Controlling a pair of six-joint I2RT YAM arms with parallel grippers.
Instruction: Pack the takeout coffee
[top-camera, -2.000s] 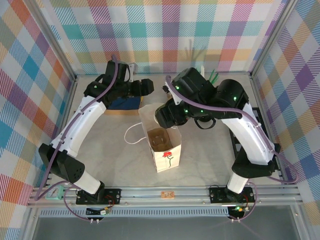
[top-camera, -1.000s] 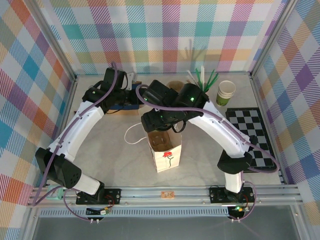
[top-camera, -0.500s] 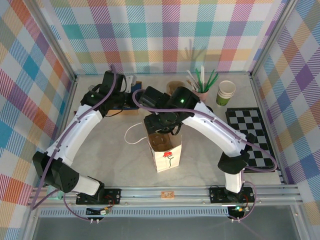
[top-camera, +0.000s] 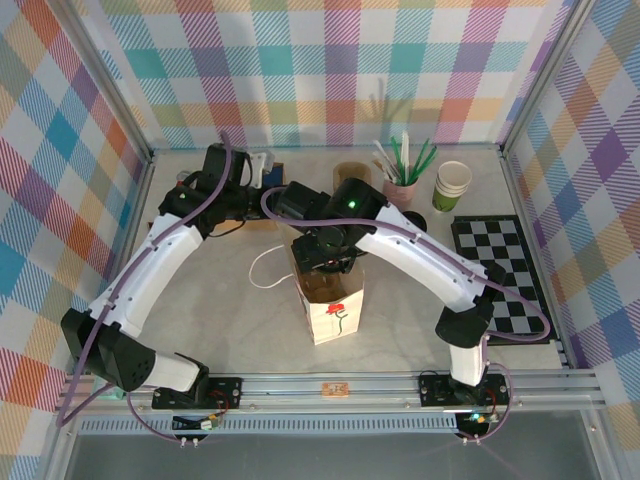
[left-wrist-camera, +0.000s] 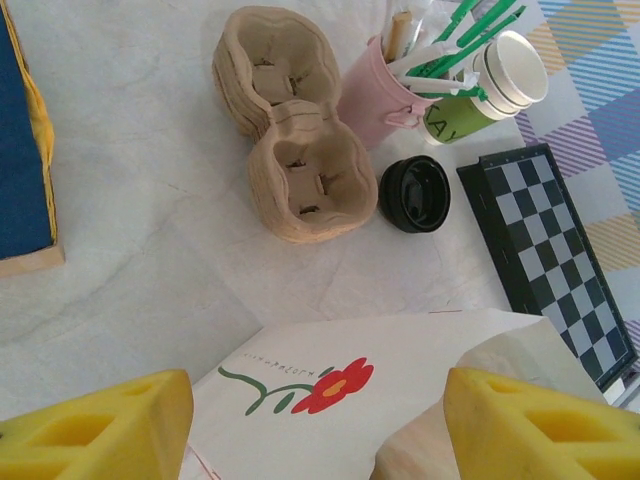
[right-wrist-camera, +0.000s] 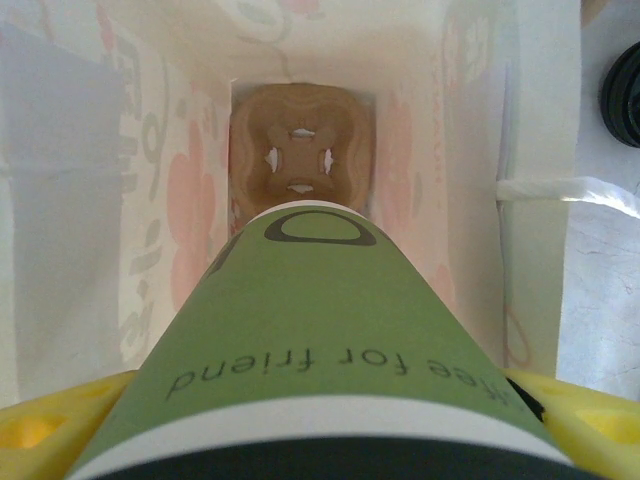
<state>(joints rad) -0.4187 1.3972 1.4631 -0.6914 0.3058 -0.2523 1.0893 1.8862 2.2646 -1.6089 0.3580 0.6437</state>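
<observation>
— Question one: the right gripper (right-wrist-camera: 315, 428). How wide is it, and what has it got?

— Its jaws are spread wide and clamped on the takeout coffee (right-wrist-camera: 310, 320), one yellow finger on each side near the lidded end. The cup hangs in the mouth of the white paper bag (right-wrist-camera: 70, 200), base pointing down. It is above, and clear of, a brown pulp carrier (right-wrist-camera: 300, 150) lying on the bag's floor.

— And the left gripper (left-wrist-camera: 318, 415)?

— Jaws well apart. It hovers just behind the bag, over its rim. Whether a finger touches the paper I cannot tell.

— What crowds the cup?

— The bag's walls stand close on either side of it, and the carrier lies straight below.

— Around the bag?

— On the worktop (left-wrist-camera: 150, 250) behind it lies a second pulp carrier (left-wrist-camera: 295, 150) with two wells. Behind the bag and to its right are a pink cup (left-wrist-camera: 372, 100) of green and white stirrers, a stack of green-and-cream cups (left-wrist-camera: 490, 85) and a loose black lid (left-wrist-camera: 414, 194). A checkered board (left-wrist-camera: 545, 250) lies well to the bag's right, and a blue slab (left-wrist-camera: 20, 150) sits behind the bag to its left.

— Counts?

— One bag, one lidded coffee, one loose lid, one pink cup, one cup stack, one board, one slab and two carriers. The stirrers are too bunched to count.
</observation>
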